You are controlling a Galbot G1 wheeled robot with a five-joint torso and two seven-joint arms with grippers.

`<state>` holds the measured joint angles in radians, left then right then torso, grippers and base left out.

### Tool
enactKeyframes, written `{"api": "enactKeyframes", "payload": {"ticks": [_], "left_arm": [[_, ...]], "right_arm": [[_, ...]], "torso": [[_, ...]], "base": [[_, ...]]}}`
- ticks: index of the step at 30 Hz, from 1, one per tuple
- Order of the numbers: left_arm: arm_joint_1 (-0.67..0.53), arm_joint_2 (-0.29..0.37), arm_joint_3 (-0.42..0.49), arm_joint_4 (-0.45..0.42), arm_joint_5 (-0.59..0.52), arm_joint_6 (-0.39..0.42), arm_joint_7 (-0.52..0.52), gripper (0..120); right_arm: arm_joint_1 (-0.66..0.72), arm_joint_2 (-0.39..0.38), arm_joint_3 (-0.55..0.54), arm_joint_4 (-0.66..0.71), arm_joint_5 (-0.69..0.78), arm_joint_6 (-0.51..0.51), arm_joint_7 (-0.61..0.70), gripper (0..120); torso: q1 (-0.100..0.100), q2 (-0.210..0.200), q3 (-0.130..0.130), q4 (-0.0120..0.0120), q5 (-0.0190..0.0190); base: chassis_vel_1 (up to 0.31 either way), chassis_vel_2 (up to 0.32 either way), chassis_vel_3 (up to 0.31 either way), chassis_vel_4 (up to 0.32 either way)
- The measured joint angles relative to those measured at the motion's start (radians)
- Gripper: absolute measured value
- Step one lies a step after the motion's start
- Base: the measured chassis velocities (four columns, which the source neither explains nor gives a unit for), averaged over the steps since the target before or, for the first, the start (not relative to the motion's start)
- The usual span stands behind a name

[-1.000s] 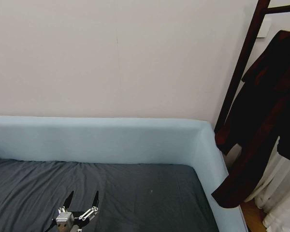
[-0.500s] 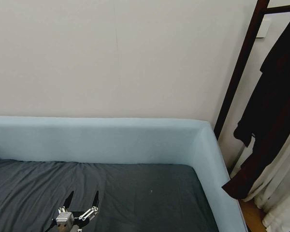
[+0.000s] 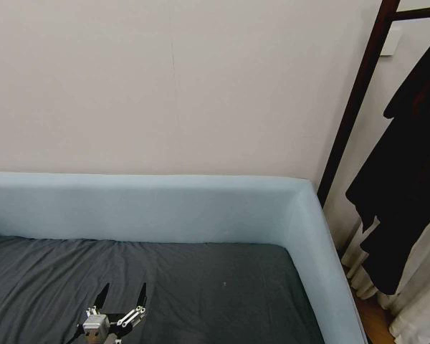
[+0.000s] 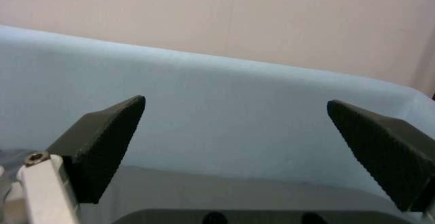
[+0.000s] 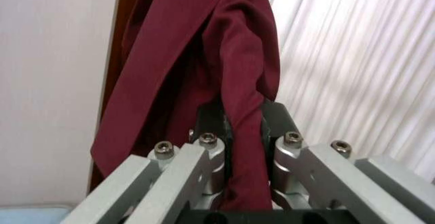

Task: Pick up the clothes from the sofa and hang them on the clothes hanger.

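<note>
A dark red garment (image 3: 408, 179) hangs at the right edge of the head view, beside the dark wooden hanger post (image 3: 355, 100). The right wrist view shows my right gripper (image 5: 243, 132) shut on a fold of this maroon garment (image 5: 197, 66), with the brown post (image 5: 126, 40) behind it. My left gripper (image 3: 122, 295) hovers open low over the sofa's dark grey seat (image 3: 201, 287); its two black fingertips (image 4: 109, 142) stand wide apart in front of the light blue backrest (image 4: 224, 112), with nothing between them.
The light blue sofa (image 3: 165, 208) stands against a plain wall, its right armrest (image 3: 319, 258) close to the hanger post. White curtains (image 3: 416, 287) hang at the far right behind the garment. A strip of wooden floor (image 3: 376, 319) shows below them.
The garment has risen and shifted right: its lower hem lifted away from the sofa's armrest and it now hangs higher beside the post. The left gripper has not moved.
</note>
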<state>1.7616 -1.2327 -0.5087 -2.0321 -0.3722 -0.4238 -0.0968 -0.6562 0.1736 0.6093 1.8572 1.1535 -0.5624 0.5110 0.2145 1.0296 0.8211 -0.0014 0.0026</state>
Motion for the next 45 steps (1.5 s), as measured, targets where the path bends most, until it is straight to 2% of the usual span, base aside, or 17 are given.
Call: {"api": "enactKeyframes", "payload": {"ticks": [4, 7, 10, 14, 17, 22, 26, 27, 31, 33, 36, 42, 45], "left_arm": [[0.000, 0.000, 0.000, 0.000, 0.000, 0.000, 0.000, 100], [0.000, 0.000, 0.000, 0.000, 0.000, 0.000, 0.000, 100], [0.000, 0.000, 0.000, 0.000, 0.000, 0.000, 0.000, 100], [0.000, 0.000, 0.000, 0.000, 0.000, 0.000, 0.000, 100], [0.000, 0.000, 0.000, 0.000, 0.000, 0.000, 0.000, 100], [0.000, 0.000, 0.000, 0.000, 0.000, 0.000, 0.000, 100], [0.000, 0.000, 0.000, 0.000, 0.000, 0.000, 0.000, 100], [0.000, 0.000, 0.000, 0.000, 0.000, 0.000, 0.000, 100], [0.000, 0.000, 0.000, 0.000, 0.000, 0.000, 0.000, 100], [0.000, 0.000, 0.000, 0.000, 0.000, 0.000, 0.000, 100], [0.000, 0.000, 0.000, 0.000, 0.000, 0.000, 0.000, 100], [0.000, 0.000, 0.000, 0.000, 0.000, 0.000, 0.000, 100], [0.000, 0.000, 0.000, 0.000, 0.000, 0.000, 0.000, 100]], "right_arm": [[0.000, -0.016, 0.003, -0.001, 0.013, 0.003, 0.005, 7], [-0.004, -0.047, 0.017, 0.008, 0.144, -0.017, 0.080, 7], [-0.022, -0.065, 0.028, 0.011, 0.175, -0.002, 0.068, 7], [-0.057, -0.057, 0.044, -0.002, 0.077, 0.072, -0.023, 7], [-0.060, 0.012, 0.058, -0.004, -0.036, 0.103, -0.091, 7], [-0.053, 0.075, 0.066, -0.006, -0.125, 0.118, -0.146, 7], [-0.057, 0.170, 0.068, -0.035, -0.246, 0.164, -0.233, 7], [-0.057, 0.170, 0.068, -0.035, -0.246, 0.164, -0.233, 7], [0.016, 0.311, 0.032, -0.087, -0.360, 0.210, -0.305, 7], [0.035, 0.336, 0.017, -0.101, -0.382, 0.221, -0.323, 7], [0.080, 0.365, -0.031, -0.149, -0.432, 0.258, -0.370, 7], [0.159, 0.376, -0.110, -0.221, -0.467, 0.285, -0.405, 7], [0.254, 0.326, -0.199, -0.279, -0.459, 0.255, -0.392, 7]], "torso": [[0.000, 0.000, 0.000, 0.0000, -0.0001], [0.000, 0.000, 0.000, 0.0002, 0.0002], [0.000, 0.000, 0.000, -0.0001, -0.0003], [0.000, 0.000, 0.000, -0.0002, -0.0003], [0.000, 0.000, 0.000, 0.0001, 0.0005], [0.000, 0.000, 0.000, 0.0000, 0.0003], [0.000, 0.000, 0.000, -0.0001, -0.0001], [0.000, 0.000, 0.000, -0.0001, -0.0001], [0.000, 0.000, 0.000, 0.0001, 0.0004], [0.000, 0.000, 0.000, 0.0003, 0.0004], [0.000, 0.000, 0.000, 0.0002, -0.0001], [0.000, 0.000, 0.000, -0.0001, 0.0001], [0.000, 0.000, 0.000, 0.0001, 0.0000]], "base": [[0.000, 0.000, 0.000, 0.000], [0.000, 0.000, 0.000, 0.000], [0.000, 0.000, 0.000, 0.000], [0.000, 0.000, 0.000, 0.000], [0.000, 0.000, 0.000, 0.000], [0.000, 0.000, 0.000, 0.000], [0.000, 0.000, 0.000, 0.000], [0.000, 0.000, 0.000, 0.000], [0.000, 0.000, 0.000, 0.000], [0.000, 0.000, 0.000, 0.000], [0.000, 0.000, 0.000, 0.000], [0.000, 0.000, 0.000, 0.000], [0.000, 0.000, 0.000, 0.000]]}}
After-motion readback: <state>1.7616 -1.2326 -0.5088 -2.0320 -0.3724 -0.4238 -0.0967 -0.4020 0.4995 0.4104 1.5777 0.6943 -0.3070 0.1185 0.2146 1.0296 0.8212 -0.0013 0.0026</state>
